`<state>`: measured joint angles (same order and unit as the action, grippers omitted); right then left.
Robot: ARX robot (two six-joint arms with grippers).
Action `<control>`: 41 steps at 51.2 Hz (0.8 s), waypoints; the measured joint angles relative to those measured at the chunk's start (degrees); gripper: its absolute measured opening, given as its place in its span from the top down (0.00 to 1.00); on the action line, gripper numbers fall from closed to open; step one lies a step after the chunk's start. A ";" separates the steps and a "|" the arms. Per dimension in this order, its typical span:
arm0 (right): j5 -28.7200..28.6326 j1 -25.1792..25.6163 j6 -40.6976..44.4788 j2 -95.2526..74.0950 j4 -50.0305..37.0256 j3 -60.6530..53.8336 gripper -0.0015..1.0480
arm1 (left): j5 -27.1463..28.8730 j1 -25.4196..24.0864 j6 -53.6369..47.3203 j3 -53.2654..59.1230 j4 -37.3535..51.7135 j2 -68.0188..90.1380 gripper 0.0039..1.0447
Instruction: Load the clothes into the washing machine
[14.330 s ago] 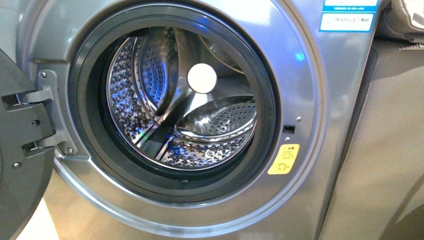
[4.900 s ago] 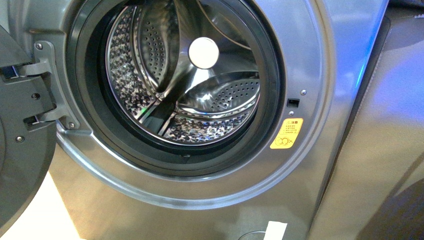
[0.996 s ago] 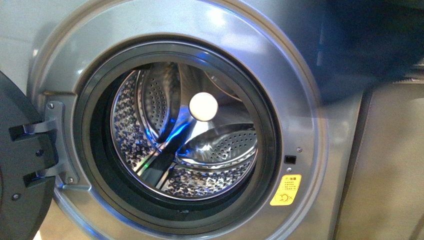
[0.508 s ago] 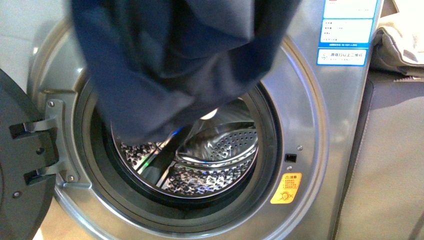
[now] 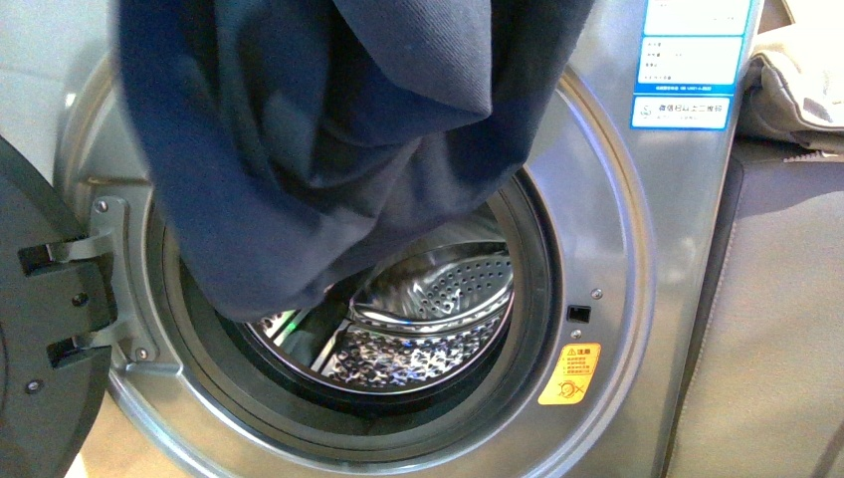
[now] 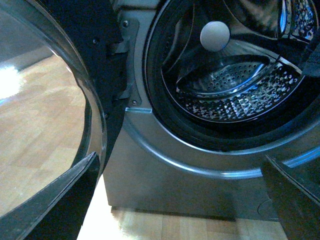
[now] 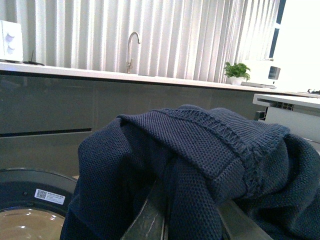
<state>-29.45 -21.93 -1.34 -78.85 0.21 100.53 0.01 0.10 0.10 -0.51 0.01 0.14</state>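
Note:
The navy-blue clothes (image 5: 328, 149) hang in front of the upper half of the washing machine's (image 5: 617, 299) round porthole, their lowest fold level with the steel drum (image 5: 438, 299). My right gripper (image 7: 192, 220) is shut on the clothes (image 7: 200, 160), with knit fabric bunched between and draped over its two fingers (image 7: 150, 215). My left gripper (image 6: 180, 205) is open and empty, low in front of the washing machine (image 6: 170, 175) below the drum mouth (image 6: 235, 85). Neither gripper shows in the front view.
The machine's door (image 5: 40, 329) stands open at the left, its glass (image 6: 50, 100) close beside my left gripper. A yellow sticker (image 5: 569, 373) and blue-white labels (image 5: 692, 60) mark the front panel. A beige cloth (image 5: 791, 90) lies at the upper right. A counter with a tap (image 7: 131, 50) stands behind.
The clothes swung in from the upper right and have dropped lower and leftward over the porthole, now hiding the drum's white hub.

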 joint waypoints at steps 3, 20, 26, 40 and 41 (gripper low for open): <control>-0.02 0.02 0.00 0.11 0.00 0.00 0.91 | 0.00 0.00 0.00 0.00 0.00 0.00 0.06; -0.02 0.04 0.00 0.20 0.00 0.00 0.91 | 0.00 0.00 0.00 0.00 0.00 0.00 0.06; 0.00 0.04 0.00 0.20 0.00 0.00 0.91 | 0.00 0.00 0.00 0.00 0.00 0.00 0.06; 0.00 0.04 0.00 0.20 0.00 0.00 0.91 | 0.00 0.00 0.00 0.00 0.00 0.00 0.06; 0.00 0.04 0.00 0.20 0.00 0.00 0.91 | 0.00 0.00 0.00 0.00 0.00 0.00 0.06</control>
<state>-29.45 -21.89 -1.34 -78.65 0.21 100.53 0.01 0.10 0.10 -0.51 0.01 0.14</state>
